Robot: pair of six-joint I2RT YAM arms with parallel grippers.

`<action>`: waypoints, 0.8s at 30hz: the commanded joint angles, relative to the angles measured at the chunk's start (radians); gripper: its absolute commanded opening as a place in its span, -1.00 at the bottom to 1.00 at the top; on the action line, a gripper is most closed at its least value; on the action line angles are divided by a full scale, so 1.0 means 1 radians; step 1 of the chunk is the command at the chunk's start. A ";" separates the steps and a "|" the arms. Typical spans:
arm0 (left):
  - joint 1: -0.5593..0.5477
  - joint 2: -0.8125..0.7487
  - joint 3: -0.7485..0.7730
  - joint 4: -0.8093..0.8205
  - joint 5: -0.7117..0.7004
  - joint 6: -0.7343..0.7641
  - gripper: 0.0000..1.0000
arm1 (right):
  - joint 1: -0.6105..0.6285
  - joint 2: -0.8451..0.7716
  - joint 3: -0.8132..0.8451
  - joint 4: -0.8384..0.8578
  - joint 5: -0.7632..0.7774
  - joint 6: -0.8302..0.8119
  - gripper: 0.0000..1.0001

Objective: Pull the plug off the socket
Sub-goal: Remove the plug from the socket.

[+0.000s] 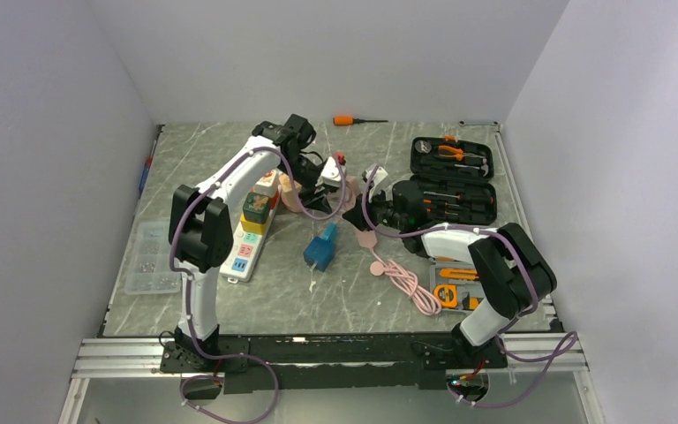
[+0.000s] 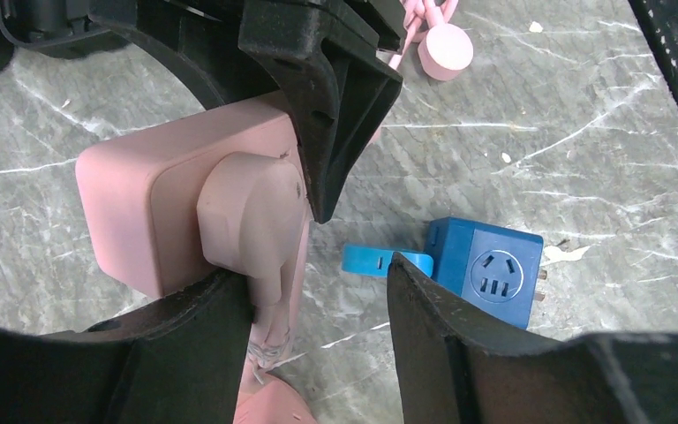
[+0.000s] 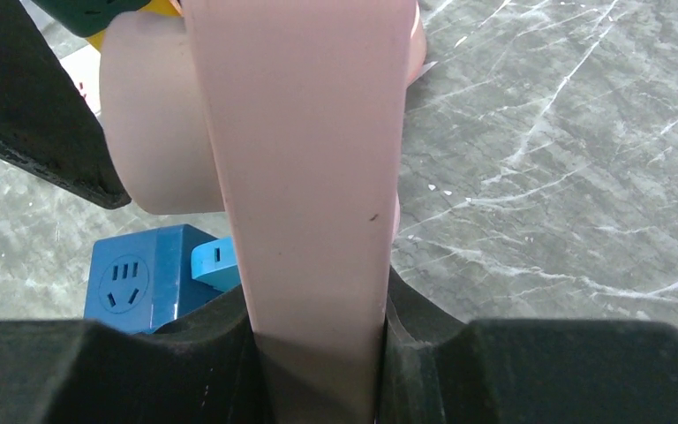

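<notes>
A pink square socket [image 2: 132, 212] is lifted off the table, and a pink rounded plug [image 2: 252, 208] sits in its face. Its cable [image 2: 269, 300] hangs down from it. My right gripper [image 3: 318, 300] is shut on the socket's [image 3: 305, 159] edge, and its fingers [image 2: 344, 97] show in the left wrist view. My left gripper [image 2: 313, 274] is open around the plug. One finger touches the plug's underside and the other stands well apart from it. In the top view both grippers meet at the table's middle, left [image 1: 325, 175] and right [image 1: 362, 201].
A blue cube socket [image 1: 320, 247] lies on the table under the grippers. A white power strip [image 1: 252, 234] with adapters is to the left, a clear parts box [image 1: 152, 256] further left. An open tool case [image 1: 453, 181] and coiled pink cable [image 1: 406, 283] are on the right. A screwdriver [image 1: 353, 120] lies at the back.
</notes>
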 commanded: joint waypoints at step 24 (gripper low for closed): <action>-0.001 0.083 0.147 -0.392 0.184 0.245 -0.96 | 0.034 -0.115 0.059 0.229 -0.064 0.015 -0.67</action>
